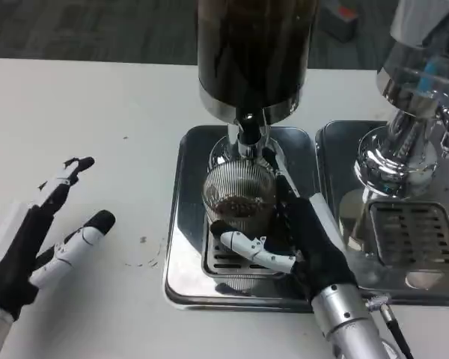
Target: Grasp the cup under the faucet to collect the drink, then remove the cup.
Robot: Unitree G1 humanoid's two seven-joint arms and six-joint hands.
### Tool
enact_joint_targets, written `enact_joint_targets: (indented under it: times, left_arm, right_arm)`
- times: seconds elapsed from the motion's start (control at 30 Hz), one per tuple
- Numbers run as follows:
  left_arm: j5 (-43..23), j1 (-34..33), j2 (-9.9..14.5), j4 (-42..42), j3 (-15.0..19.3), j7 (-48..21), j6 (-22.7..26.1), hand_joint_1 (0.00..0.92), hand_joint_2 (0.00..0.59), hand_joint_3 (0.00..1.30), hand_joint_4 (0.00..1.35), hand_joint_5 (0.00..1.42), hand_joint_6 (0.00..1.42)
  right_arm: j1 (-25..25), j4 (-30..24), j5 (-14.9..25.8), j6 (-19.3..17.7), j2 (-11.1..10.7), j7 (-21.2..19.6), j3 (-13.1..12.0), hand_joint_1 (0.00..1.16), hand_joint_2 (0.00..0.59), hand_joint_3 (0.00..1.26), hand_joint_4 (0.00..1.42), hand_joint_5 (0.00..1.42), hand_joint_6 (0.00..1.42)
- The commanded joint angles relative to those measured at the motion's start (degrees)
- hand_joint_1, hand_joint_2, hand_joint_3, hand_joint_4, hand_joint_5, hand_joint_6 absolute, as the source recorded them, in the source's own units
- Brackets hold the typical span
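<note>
1. We saw the cup (pixel 238 196), a ribbed clear glass with dark drink in its bottom, standing on the slotted grate (pixel 228 258) of a steel drip tray (pixel 181 224) near the middle of the white surface (pixel 97 112), directly beneath the faucet (pixel 247 138).
2. The faucet hung from a tall dispenser (pixel 253 52) filled with dark liquid, which rose at the far edge of the tray and crowded the space just above the cup's rim.
3. Our right hand (pixel 299 239) reached around the cup from its right side: one white finger (pixel 256 250) curled across the front near the base, and dark fingers ran up behind the cup's right wall. It was closing around the glass.
4. Our left hand (pixel 37 239) lay at the near left corner of the surface, well apart from the tray, its fingers spread and holding nothing.
5. A second steel tray (pixel 337 142) sat just beside the first on the right, carrying its own grate (pixel 413 235) and a shiny chrome machine (pixel 411 105) towards the far right edge. This tray stood close by our right forearm (pixel 352 318).
6. A few small dark specks (pixel 143 240) marked the surface between the left hand and the drip tray.
</note>
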Motion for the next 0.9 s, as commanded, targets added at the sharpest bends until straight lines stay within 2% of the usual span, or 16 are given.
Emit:
enact_joint_targets:
  times: [0.03, 0.27, 0.67, 0.9]
  left_arm:
    - [-0.76, 0.04, 0.36, 0.62, -0.58, -0.84, 0.49, 0.000, 0.144, 0.12, 0.00, 0.09, 0.00]
    - [-1.03, 0.24, 0.38, 0.12, -0.68, -1.08, 0.42, 0.000, 0.144, 0.12, 0.00, 0.09, 0.00]
    - [-1.26, 0.36, 0.70, 0.04, -0.46, -1.56, 0.29, 0.000, 0.145, 0.13, 0.00, 0.09, 0.00]
    - [-1.25, -0.29, 0.66, 0.55, -0.65, -2.14, 0.13, 0.000, 0.145, 0.13, 0.00, 0.09, 0.00]
  right_arm:
    - [1.02, 1.31, 0.19, 1.39, 0.33, 0.15, 0.32, 0.92, 0.212, 0.06, 0.23, 0.28, 0.39]
    - [1.44, 0.98, -0.74, 1.45, 0.71, -2.12, 0.27, 0.95, 0.228, 0.18, 0.37, 0.39, 0.51]
    - [2.01, 0.55, -1.70, 0.22, 1.43, -5.86, 0.25, 0.98, 0.239, 0.37, 0.50, 0.49, 0.62]
    - [2.78, -1.14, -3.02, -1.15, 1.87, -9.54, -0.20, 1.06, 0.218, 0.41, 0.54, 0.62, 0.84]
